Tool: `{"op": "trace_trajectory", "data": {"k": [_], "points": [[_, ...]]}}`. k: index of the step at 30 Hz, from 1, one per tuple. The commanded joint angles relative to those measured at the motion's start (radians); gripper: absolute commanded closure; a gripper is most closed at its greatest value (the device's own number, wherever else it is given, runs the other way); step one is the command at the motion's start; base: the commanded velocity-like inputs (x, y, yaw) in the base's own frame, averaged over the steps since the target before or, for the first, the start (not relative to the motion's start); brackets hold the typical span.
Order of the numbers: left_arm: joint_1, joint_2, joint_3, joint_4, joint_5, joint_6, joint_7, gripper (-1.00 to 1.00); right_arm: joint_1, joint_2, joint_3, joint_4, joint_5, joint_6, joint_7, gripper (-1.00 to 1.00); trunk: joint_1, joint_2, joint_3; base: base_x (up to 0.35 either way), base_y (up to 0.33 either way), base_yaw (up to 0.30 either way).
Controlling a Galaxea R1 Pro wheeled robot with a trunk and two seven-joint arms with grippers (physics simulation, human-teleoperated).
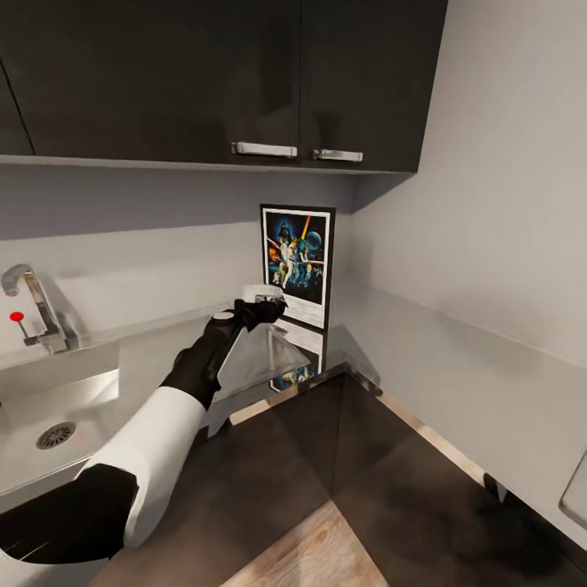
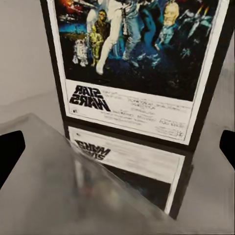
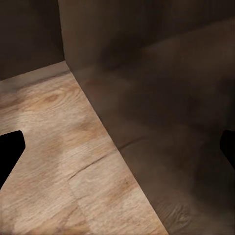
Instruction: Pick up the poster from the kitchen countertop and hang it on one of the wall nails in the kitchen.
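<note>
Standing upright against the backsplash, the Star Wars poster (image 1: pixel 298 265) rests on the glossy kitchen countertop (image 1: pixel 163 350) in the corner under the dark wall cabinets (image 1: pixel 220 77). Just left of the poster, the left gripper (image 1: pixel 262 308) is spread wide and holds nothing. Closing from here risks nudging the frame so it slides flat. The right gripper's (image 3: pixel 117 147) fingers are also spread, over wooden floor (image 3: pixel 54 147).

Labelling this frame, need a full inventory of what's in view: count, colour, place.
poster: 1, black frame, upright in counter corner against wall
countertop: 1, pale grey, glossy, mirrors the poster
sink: 1, steel, with drain, left of the arm
tap: 1, chrome, red knob beside it
wall cabinets: dark, two silver handles
floor: wood
left gripper: black, jaws open, just short of poster
right gripper: jaws open over floor
</note>
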Motion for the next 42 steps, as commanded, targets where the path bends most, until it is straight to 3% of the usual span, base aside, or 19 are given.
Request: {"op": "trace_trajectory", "data": {"k": [1, 2, 5, 7, 8, 10, 12, 13, 15, 20, 26, 42], "points": [[-0.001, 0.0, -0.028, -0.002, 0.007, 0.005, 0.0, -1.0, -0.001, -0.001, 0.008, 0.001, 0.001, -0.001, -0.009, -1.0, 0.0, -0.001, -0.001, 0.001, -0.001, 0.0], [-0.001, 0.0, -0.062, -0.004, 0.007, 0.003, 0.0, -1.0, -0.001, -0.001, 0.009, 0.006, 0.001, -0.001, -0.009, -1.0, 0.0, -0.001, -0.001, 0.0, 0.0, 0.0], [-0.001, 0.0, -0.077, -0.018, 0.008, 0.002, 0.0, -1.0, -0.001, -0.001, 0.009, 0.01, 0.001, -0.001, -0.009, -1.0, 0.0, -0.001, -0.001, 0.0, 0.0, 0.0], [-0.001, 0.0, -0.128, -0.062, 0.008, 0.005, 0.006, -1.0, -0.001, -0.001, 0.009, 0.012, 0.001, -0.001, -0.009, -1.0, 0.0, -0.001, -0.001, 0.0, 0.0, 0.0], [-0.001, 0.0, -0.177, -0.085, 0.009, 0.007, 0.036, -1.0, -0.001, -0.001, 0.009, 0.013, 0.001, -0.001, -0.009, -1.0, 0.0, -0.001, -0.001, 0.0, 0.0, 0.0], [-0.001, 0.0, -0.218, -0.099, 0.013, 0.008, 0.092, -1.0, -0.001, -0.001, 0.009, 0.013, 0.001, -0.001, -0.009, -1.0, 0.0, -0.001, -0.001, 0.0, 0.0, 0.0], [-0.001, 0.0, -0.235, -0.105, 0.023, 0.008, 0.119, -1.0, -0.001, -0.001, 0.009, 0.013, 0.001, -0.001, -0.009, -1.0, 0.0, -0.001, -0.001, 0.0, 0.0, 0.0], [-0.001, 0.0, -0.246, -0.109, 0.044, 0.007, 0.138, -1.0, -0.001, -0.001, 0.009, 0.014, 0.001, -0.001, -0.009, -1.0, 0.0, -0.001, -0.001, 0.0, 0.0, 0.0], [-0.001, 0.0, -0.256, -0.114, 0.074, 0.006, 0.155, -1.0, -0.001, -0.001, 0.009, 0.014, 0.001, -0.001, -0.009, -1.0, 0.0, -0.001, -0.001, 0.0, 0.0, 0.0], [-0.001, 0.0, -0.29, -0.117, 0.105, 0.004, 0.192, -1.0, -0.001, -0.001, 0.009, 0.014, 0.001, -0.001, -0.009, -1.0, 0.0, -0.001, -0.001, 0.0, 0.0, 0.0], [-0.001, 0.0, -0.314, -0.119, 0.116, 0.002, 0.257, -1.0, -0.001, -0.001, 0.009, 0.014, 0.001, -0.001, -0.009, -1.0, 0.0, -0.001, -0.001, 0.0, 0.0, 0.0], [-0.001, 0.0, -0.314, -0.12, 0.118, 0.001, 0.268, -1.0, -0.001, 0.0, 0.009, 0.014, 0.001, 0.0, -0.009, -1.0, 0.0, -0.001, -0.001, 0.0, 0.0, 0.0]]}}
